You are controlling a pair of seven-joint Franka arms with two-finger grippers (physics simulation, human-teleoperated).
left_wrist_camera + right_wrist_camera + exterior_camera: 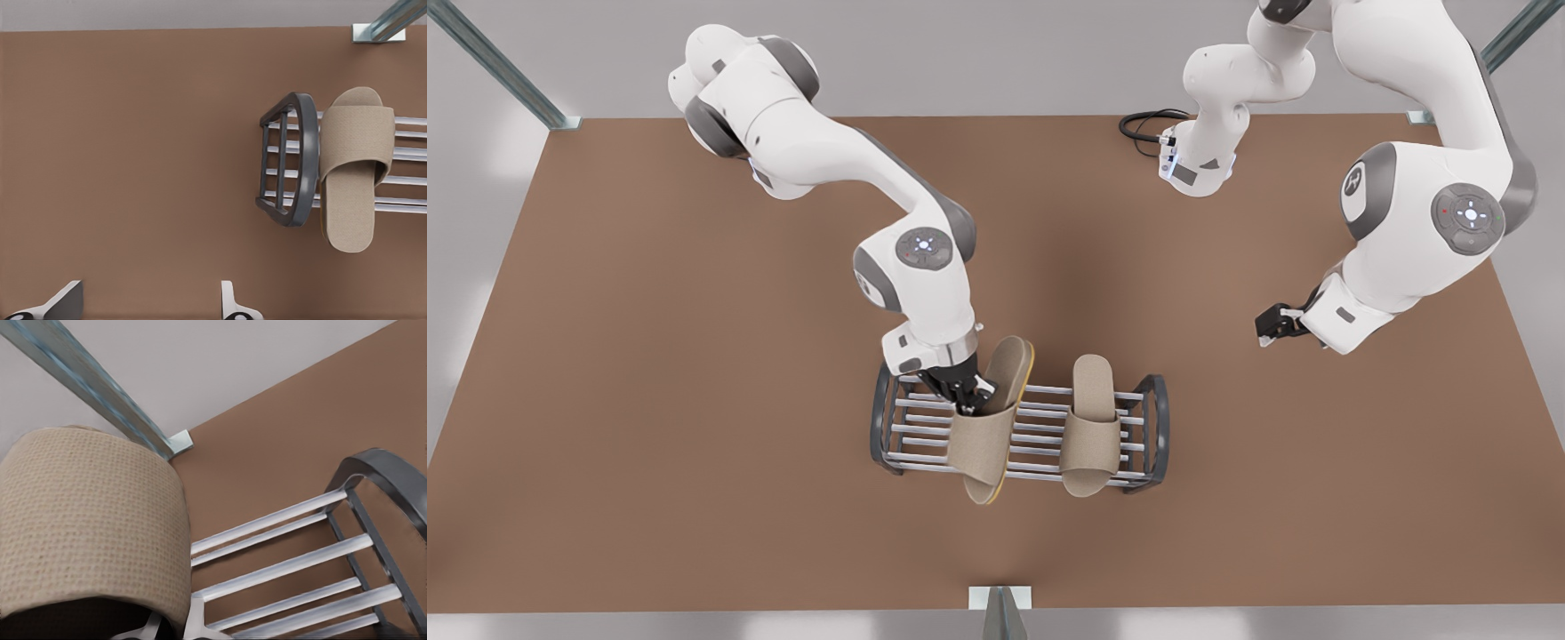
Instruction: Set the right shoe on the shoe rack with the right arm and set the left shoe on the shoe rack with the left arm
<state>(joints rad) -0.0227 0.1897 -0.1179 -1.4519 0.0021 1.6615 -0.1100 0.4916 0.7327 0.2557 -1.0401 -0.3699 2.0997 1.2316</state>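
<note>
The shoe rack (1156, 427) stands on the brown table near its front middle. One beige slipper (1089, 436) lies flat on the rack's half toward the front view's right; the left wrist view shows this slipper (353, 153) beside the rack's end frame (307, 160). My left gripper (1279, 324) hovers open and empty off to the front view's right, its fingers (67, 300) spread wide. My right gripper (963, 394) is shut on the other slipper (983, 436), tilted on its side over the rack's other half, yellow sole edge showing. Its strap (87, 520) is close beside the rack bars (280, 567).
A black cable (1143, 124) lies at the table's back by an arm base (1196, 169). Metal frame posts (1000, 609) stand at the table's front middle and back corners. Bare brown table (649, 400) stretches on both sides of the rack.
</note>
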